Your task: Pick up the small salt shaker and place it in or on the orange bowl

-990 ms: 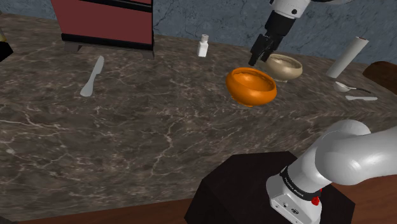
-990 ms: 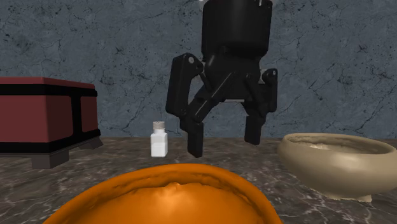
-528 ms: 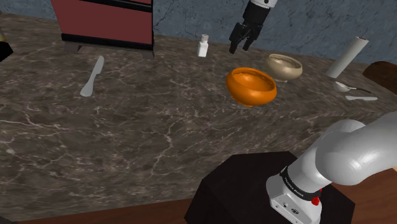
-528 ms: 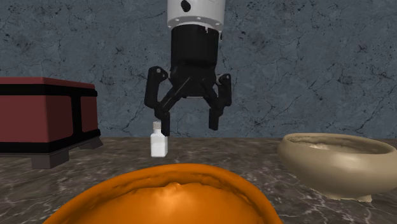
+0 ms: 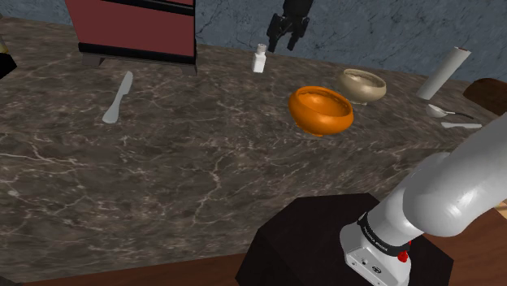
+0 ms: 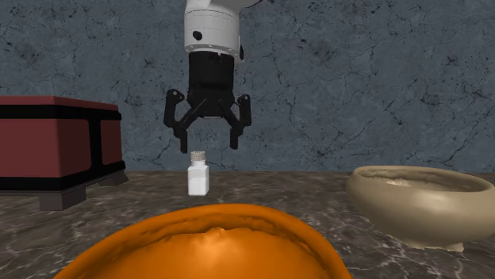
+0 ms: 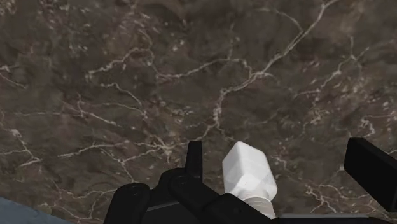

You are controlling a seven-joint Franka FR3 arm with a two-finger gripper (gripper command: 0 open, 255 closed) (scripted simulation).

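Observation:
A small white salt shaker [image 5: 259, 58] with a pale cap stands upright at the back of the dark marble counter, near the blue-grey wall. My black gripper [image 5: 284, 38] hangs open just above it, a little toward the shoulder view's right. In the second exterior view the open gripper [image 6: 209, 146] hovers directly over the shaker [image 6: 198, 176], fingers spread and not touching it. In the wrist view the shaker [image 7: 249, 173] lies between the spread fingers [image 7: 194, 158]. The orange bowl [image 5: 322, 110] sits mid-counter, and its rim [image 6: 206, 219] shows close in the foreground.
A beige bowl [image 5: 363, 84] stands just behind the orange one. A dark red cabinet [image 5: 135, 28] sits at the back left, with a grey knife [image 5: 118, 97] in front of it. A white cylinder [image 5: 444, 71] and a spoon [image 5: 450, 111] lie at the right.
The gripper has moved from beside the beige bowl toward the shoulder view's left and back, ending above the salt shaker. Its fingers stayed open throughout. Nothing else moved.

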